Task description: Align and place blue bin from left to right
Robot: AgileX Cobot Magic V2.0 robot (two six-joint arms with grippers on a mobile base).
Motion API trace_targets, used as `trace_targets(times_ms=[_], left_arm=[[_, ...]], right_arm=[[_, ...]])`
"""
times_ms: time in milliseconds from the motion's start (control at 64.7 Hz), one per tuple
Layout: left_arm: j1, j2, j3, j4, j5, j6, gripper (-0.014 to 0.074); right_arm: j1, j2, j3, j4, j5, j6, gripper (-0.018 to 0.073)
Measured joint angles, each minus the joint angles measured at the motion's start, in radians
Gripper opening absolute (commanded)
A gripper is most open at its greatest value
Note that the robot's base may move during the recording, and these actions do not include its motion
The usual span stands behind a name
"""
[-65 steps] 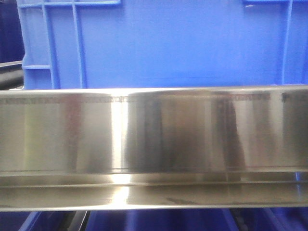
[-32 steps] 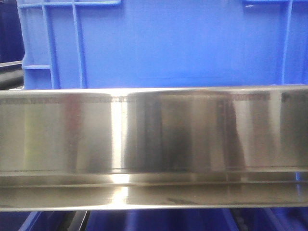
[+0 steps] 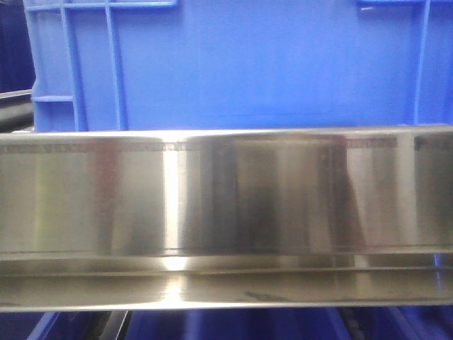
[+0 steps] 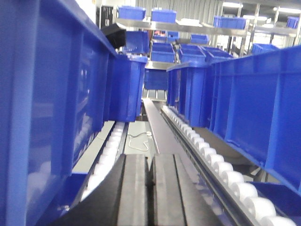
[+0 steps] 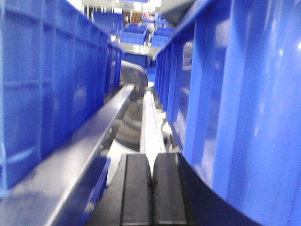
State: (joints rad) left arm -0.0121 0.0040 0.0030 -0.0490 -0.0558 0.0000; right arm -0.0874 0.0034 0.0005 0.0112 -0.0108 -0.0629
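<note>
The blue bin (image 3: 269, 64) fills the top of the front view, its bright ribbed side wall standing just behind a shiny steel rail (image 3: 226, 205). My left gripper (image 4: 149, 162) is shut with nothing in it and points down a lane between two ribbed blue crate walls, one close on the left (image 4: 51, 94) and one on the right (image 4: 263, 103). The right gripper (image 5: 152, 160) is also shut and empty. It lies close beside a blue crate wall on its right (image 5: 244, 94), with another ribbed wall on its left (image 5: 56, 80). I cannot tell which of these walls belongs to the front-view bin.
White conveyor rollers (image 4: 221, 165) run along the lane in the left wrist view, with a flat metal strip (image 4: 160, 132) in its middle. Several more blue bins (image 4: 164, 52) stand on shelves beyond. A steel rail (image 5: 80, 155) runs left of the right gripper.
</note>
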Motion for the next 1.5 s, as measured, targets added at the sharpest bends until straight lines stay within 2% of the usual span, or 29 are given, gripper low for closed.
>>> trace_targets(times_ms=[232,355,494,602,757,819,927,989,1066,1128,1236,1328,1498], left_arm=[[0.000,0.000,0.000,0.000,-0.027,0.000,-0.0111],[0.000,-0.002,-0.026,0.000,-0.021,0.000,-0.0111],[0.000,-0.002,-0.158,0.007,0.056,0.000,-0.0091],[0.000,0.000,-0.294,0.015,0.185,0.000,0.0018],[0.000,0.078,-0.511,0.019,0.400,0.000,0.0248],[0.000,0.128,-0.592,0.019,0.455,0.000,0.0309],[0.000,0.222,-0.697,0.012,0.522,0.000,0.0359],[0.000,0.279,-0.745,0.007,0.551,0.000,0.0386],[0.000,0.349,-0.807,0.003,0.572,0.000,0.0444],[-0.006,0.401,-0.837,0.001,0.587,0.000,0.0510],[-0.061,0.476,-0.876,0.001,0.603,0.000,0.0607],[-0.127,0.547,-0.915,0.001,0.633,0.000,0.0599],[-0.251,0.730,-1.058,0.001,0.760,0.000,0.0599]], right_arm=[[0.000,0.000,0.000,0.021,-0.108,0.000,-0.0073],[0.000,-0.002,-0.045,0.025,-0.089,0.014,-0.0073],[0.000,-0.003,-0.181,0.025,-0.025,0.031,-0.0073],[0.000,-0.004,-0.330,0.027,0.085,0.032,-0.0064],[0.000,0.065,-0.547,0.027,0.254,0.035,-0.0050],[0.000,0.109,-0.622,0.031,0.312,0.035,0.0020],[0.000,0.183,-0.716,0.034,0.378,0.035,0.0258],[0.000,0.222,-0.748,0.036,0.392,0.035,0.0431],[0.000,0.265,-0.776,0.037,0.399,0.035,0.0573],[0.000,0.289,-0.784,0.037,0.402,0.035,0.0569],[0.000,0.319,-0.789,0.038,0.411,0.022,0.0568],[0.000,0.349,-0.816,0.048,0.449,0.017,0.0568],[0.031,0.466,-0.929,0.182,0.541,-0.084,0.0568]])
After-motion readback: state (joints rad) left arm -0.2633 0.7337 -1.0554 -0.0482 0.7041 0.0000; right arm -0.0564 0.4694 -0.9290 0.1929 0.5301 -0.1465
